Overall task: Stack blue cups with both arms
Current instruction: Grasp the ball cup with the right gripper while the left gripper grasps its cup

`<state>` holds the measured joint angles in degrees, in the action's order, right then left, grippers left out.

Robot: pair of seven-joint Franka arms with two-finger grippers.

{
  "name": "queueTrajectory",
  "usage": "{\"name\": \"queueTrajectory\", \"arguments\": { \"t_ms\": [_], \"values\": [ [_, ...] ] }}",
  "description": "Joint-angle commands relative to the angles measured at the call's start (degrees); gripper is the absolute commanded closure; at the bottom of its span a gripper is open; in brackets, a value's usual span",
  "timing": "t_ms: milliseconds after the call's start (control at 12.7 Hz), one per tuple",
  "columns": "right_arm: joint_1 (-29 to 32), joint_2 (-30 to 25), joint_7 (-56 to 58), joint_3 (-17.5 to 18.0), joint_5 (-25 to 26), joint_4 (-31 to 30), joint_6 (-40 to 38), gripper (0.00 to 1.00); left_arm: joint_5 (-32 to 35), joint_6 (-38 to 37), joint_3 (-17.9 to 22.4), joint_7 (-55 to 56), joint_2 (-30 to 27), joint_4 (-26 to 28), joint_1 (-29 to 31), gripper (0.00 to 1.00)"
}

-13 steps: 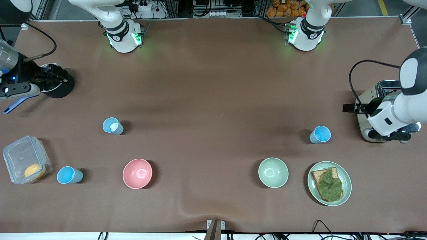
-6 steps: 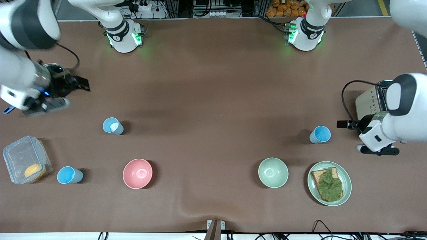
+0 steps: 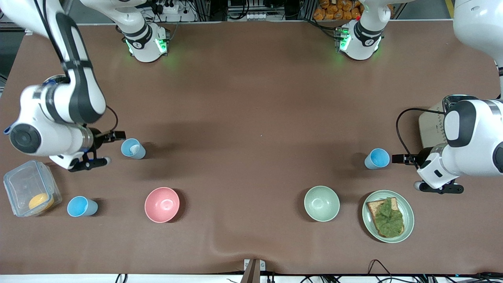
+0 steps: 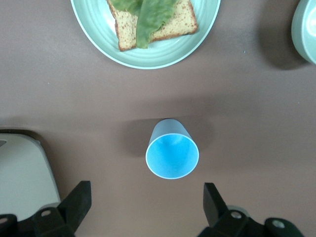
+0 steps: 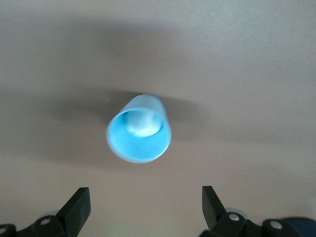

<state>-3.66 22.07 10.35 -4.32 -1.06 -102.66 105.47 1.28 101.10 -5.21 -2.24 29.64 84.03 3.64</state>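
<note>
Left tool (image 4: 145,205): fingers spread, high above the table near one blue cup (image 3: 377,158), not touching it. Right tool (image 5: 143,205): fingers spread, beside a second cup (image 3: 133,148). Third cup (image 3: 81,206) stands on the worktop (image 3: 251,118) nearer the front camera than the second cup. Cups: three. Bowls: two, pink (image 3: 162,204) and green (image 3: 322,203), between the cups.

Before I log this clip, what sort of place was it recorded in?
Probably a robotics lab staged as a kitchen: two arms bolted to a brown-covered table, cables and metal framing along its edge, with a toaster, a plate of toast and blue cups set out.
</note>
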Motion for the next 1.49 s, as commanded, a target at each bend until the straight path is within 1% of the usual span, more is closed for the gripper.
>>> {"name": "queueTrajectory", "arguments": {
  "t_ms": [0, 79, 157, 236, 314, 393, 471, 550, 628, 785, 864, 942, 1099, 1413],
  "values": [
    [2.8, 3.6, -0.7, 0.6, -0.2, -0.9, 4.7, 0.00, 1.2, 0.9, -0.3, 0.7, 0.7, -0.4, 0.0, 0.00],
    [4.2, 5.4, -0.7, 0.7, -1.7, -0.8, 5.7, 0.00, 1.2, 1.7, -0.3, 0.7, 0.7, 0.1, 0.0, 0.00],
    [5.3, 6.8, -0.6, 0.6, -4.9, -0.9, 7.4, 0.00, 1.2, 2.5, -0.3, 0.7, 0.7, 0.7, 0.1, 0.00],
    [6.5, 8.1, -0.6, 0.6, -5.7, -0.9, 8.3, 0.00, 1.2, 3.5, -0.3, 0.7, 0.7, 1.3, 0.1, 0.00],
    [6.1, 8.6, -0.6, 0.6, -5.7, -0.9, 9.0, 0.03, 1.2, 4.4, -0.3, 0.7, 1.0, 1.8, 0.1, 0.00],
    [6.1, 8.7, -0.6, 0.6, -5.7, -0.9, 9.0, 0.11, 1.2, 5.0, -0.3, 0.7, 1.6, 1.8, 0.1, 0.00],
    [6.4, 9.4, -0.6, 0.6, -5.8, -0.9, 9.0, 0.24, 1.2, 5.1, -0.3, 1.1, 1.8, 1.8, 0.0, 0.00],
    [6.6, 9.8, -0.6, 0.6, -6.5, -0.9, 9.0, 0.40, 1.2, 5.5, -0.3, 1.9, 2.2, 1.9, 0.0, 0.00],
    [6.5, 9.8, -0.6, 0.6, -7.2, -0.9, 8.6, 0.53, 1.2, 5.8, -0.3, 2.2, 2.7, 1.8, -0.1, 0.00],
    [6.2, 9.8, -0.7, 0.6, -7.4, -0.9, 8.4, 0.84, 1.2, 6.3, -0.5, 2.7, 3.5, 1.9, -0.3, 0.00],
    [6.1, 9.8, -0.7, 0.6, -7.8, -0.9, 8.3, 0.96, 1.3, 6.3, -0.3, 2.8, 4.2, 1.9, -0.3, 0.00],
    [6.3, 9.8, -0.7, 0.6, -8.2, -0.9, 7.8, 1.00, 1.3, 6.3, -0.3, 3.0, 5.1, 1.9, -0.6, 0.00],
    [6.2, 9.7, -0.7, 0.6, -9.6, -0.7, 5.8, 1.00, 1.3, 6.3, -0.3, 4.4, 5.5, 1.9, -0.7, 0.00],
    [6.1, 9.2, -0.7, 0.8, -10.4, 1.0, 0.8, 1.00, 1.3, 6.3, -0.5, 4.7, 6.8, 1.7, -0.1, 0.00]
  ]
}}
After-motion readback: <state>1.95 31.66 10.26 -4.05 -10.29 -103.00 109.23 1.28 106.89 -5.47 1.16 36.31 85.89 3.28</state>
